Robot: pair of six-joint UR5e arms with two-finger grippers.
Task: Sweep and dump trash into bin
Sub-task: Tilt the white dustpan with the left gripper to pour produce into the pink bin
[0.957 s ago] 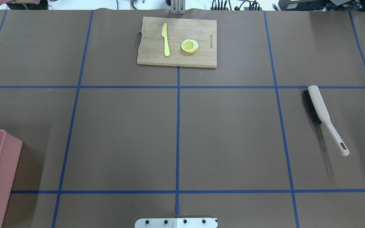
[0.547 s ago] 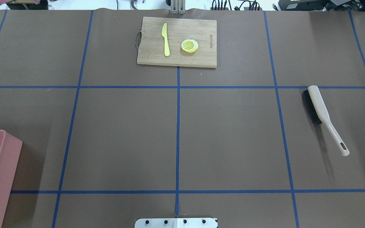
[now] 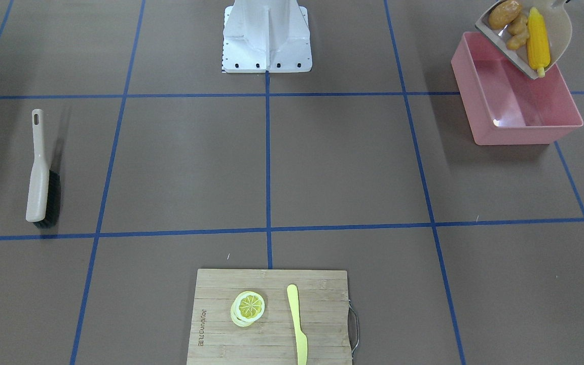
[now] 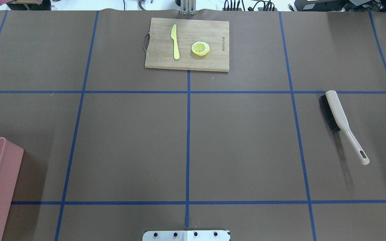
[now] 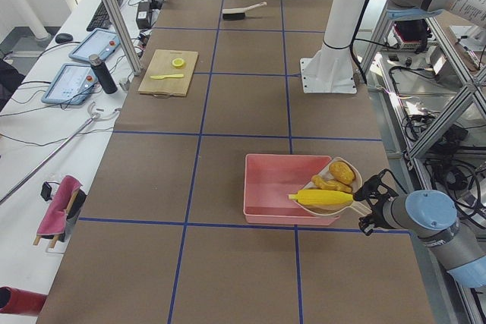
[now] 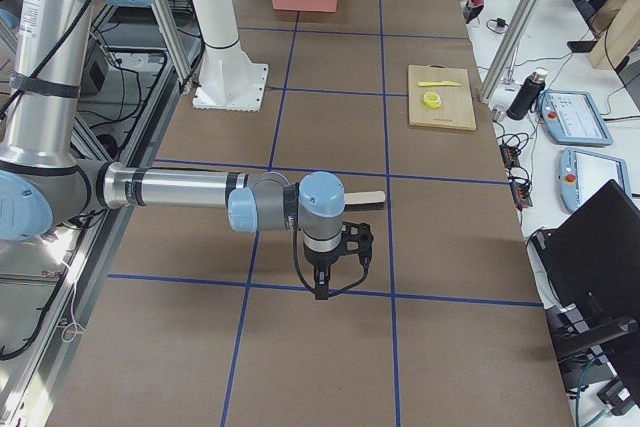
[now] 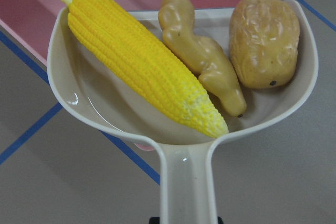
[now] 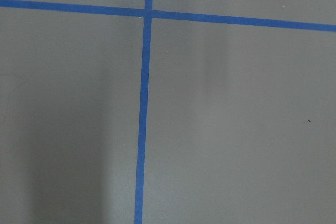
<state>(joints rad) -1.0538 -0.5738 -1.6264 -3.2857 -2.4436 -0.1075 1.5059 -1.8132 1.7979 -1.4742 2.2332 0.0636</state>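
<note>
**A:** Sweeping looks finished! Corn cob (image 7: 137, 61), ginger (image 7: 200, 56) and potato (image 7: 264, 40) all sit in the dustpan (image 7: 84, 103), just ahead of the left claw (image 5: 370, 201) gripping its handle.

**B:** Nothing's tipped out yet, and the bin (image 3: 525, 134) sits right below. The right claw (image 6: 338, 272)? It's open.

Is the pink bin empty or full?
Empty. The pink bin is bare inside; corn cob, potato and ginger root lie in the dustpan over it.

The brown table (image 4: 129, 140), gridded in blue tape, bears three things well apart: the pink bin (image 3: 520, 134) at the robot's left, a brush (image 3: 37, 177) at its right, and a wooden cutting board (image 3: 322, 304) across from its base.
</note>
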